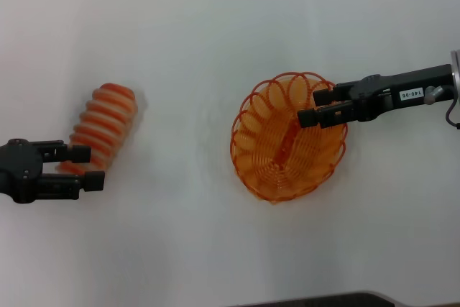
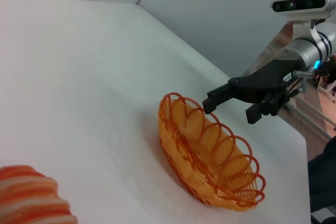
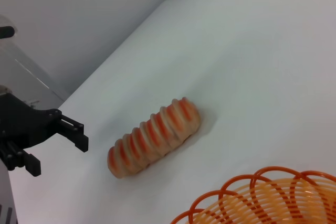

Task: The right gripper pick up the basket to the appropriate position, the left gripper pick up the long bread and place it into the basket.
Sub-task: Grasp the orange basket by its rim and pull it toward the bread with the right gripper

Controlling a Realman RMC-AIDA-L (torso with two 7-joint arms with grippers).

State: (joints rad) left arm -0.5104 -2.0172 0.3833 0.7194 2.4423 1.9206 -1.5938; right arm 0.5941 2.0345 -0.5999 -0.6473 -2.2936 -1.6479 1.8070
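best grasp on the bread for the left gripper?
Across the middle of the bread, from above. It lies flat on the table, long axis tilted, so the narrow width across its ridges probably fits between the fingers, and a centred hold should keep it level. The left gripper sits open at its near end, not yet round it. The right gripper is open over the basket rim.

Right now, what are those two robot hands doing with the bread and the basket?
The right gripper is open above the rim of the orange wire basket, not holding it. The left gripper is open beside the near end of the long striped bread, which lies on the white table. Nothing is in the basket.
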